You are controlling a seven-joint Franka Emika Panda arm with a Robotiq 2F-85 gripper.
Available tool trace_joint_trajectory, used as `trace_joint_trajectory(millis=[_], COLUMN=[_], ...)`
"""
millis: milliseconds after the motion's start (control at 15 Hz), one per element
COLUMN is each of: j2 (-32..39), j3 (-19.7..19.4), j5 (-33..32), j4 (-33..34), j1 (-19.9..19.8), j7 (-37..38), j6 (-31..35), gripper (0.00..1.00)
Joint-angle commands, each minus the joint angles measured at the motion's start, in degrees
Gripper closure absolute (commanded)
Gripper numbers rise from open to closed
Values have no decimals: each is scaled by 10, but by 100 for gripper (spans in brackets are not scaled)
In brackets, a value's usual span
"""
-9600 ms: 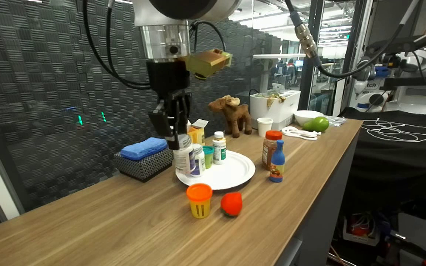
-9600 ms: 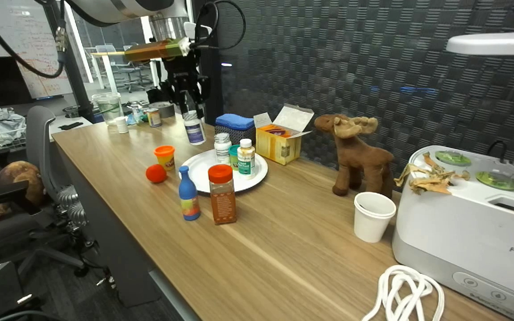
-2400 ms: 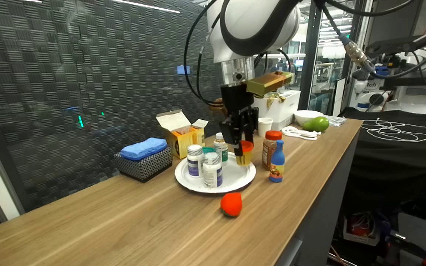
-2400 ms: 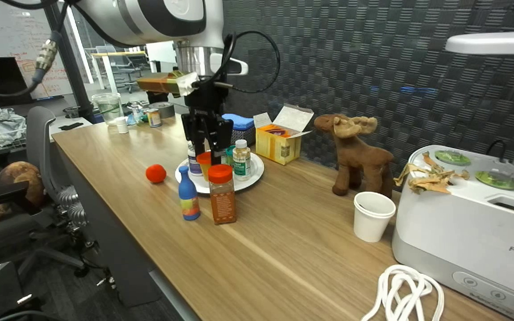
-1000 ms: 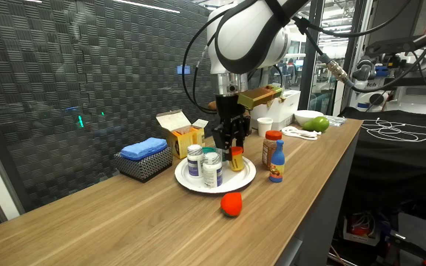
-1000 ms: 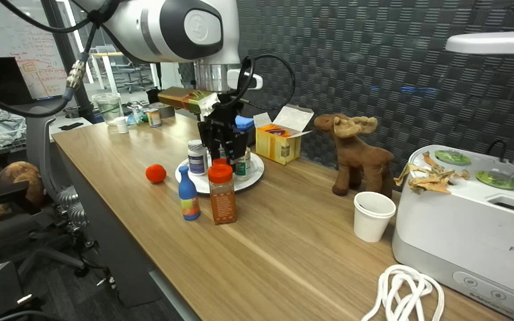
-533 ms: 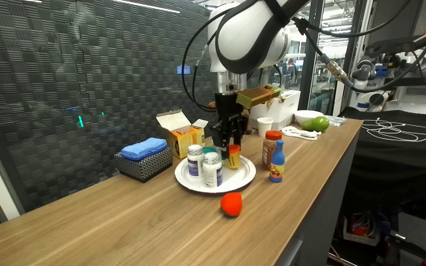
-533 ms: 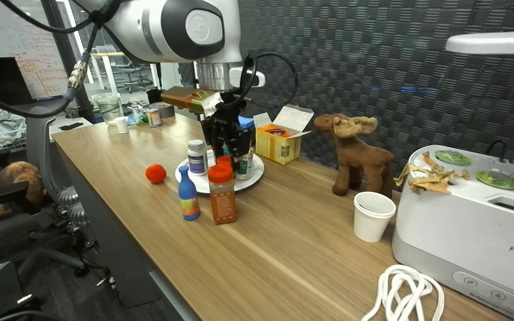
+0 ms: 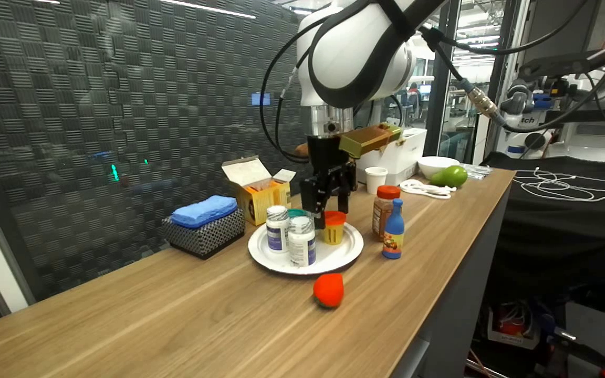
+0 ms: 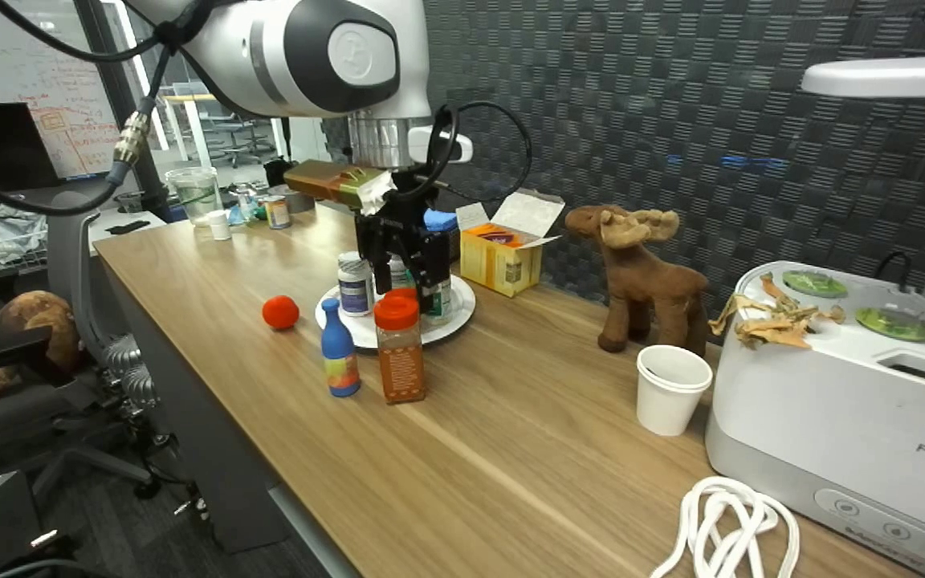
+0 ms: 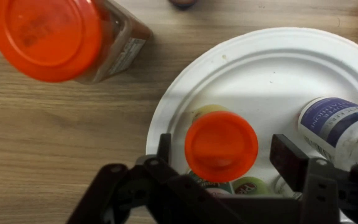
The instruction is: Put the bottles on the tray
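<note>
The round white tray carries several bottles. Among them are two white ones with purple labels, a nearer bottle and a farther bottle. A teal-lidded jar and a green-labelled bottle are partly hidden behind them or the gripper. The yellow jar with an orange lid stands upright on the tray. My gripper is open around that lid, a gap showing on either side. Off the tray, on the table, stand a red-capped spice bottle and a blue bottle.
A red strawberry-like object lies in front of the tray. Behind it are an open yellow box and a dark box with a blue cloth. The brown toy moose and paper cups stand farther along the table.
The jaws have spread and let go of the orange-lidded jar, which was tilted in the grip half a second ago and now stands upright. Earlier the gripper carried it over the tray.
</note>
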Motion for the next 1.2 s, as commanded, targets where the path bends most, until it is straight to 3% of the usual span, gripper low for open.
trace_joint_trajectory(millis=[0, 333, 733, 1133], j2=[-53, -131, -203, -206], j3=[-3, -3, -18, -28], j5=[2, 23, 4, 13], j4=[-31, -44, -83, -114], j1=[5, 1, -11, -33], j7=[0, 20, 116, 154], j6=[18, -8, -58, -91], gripper=[0, 0, 0, 0])
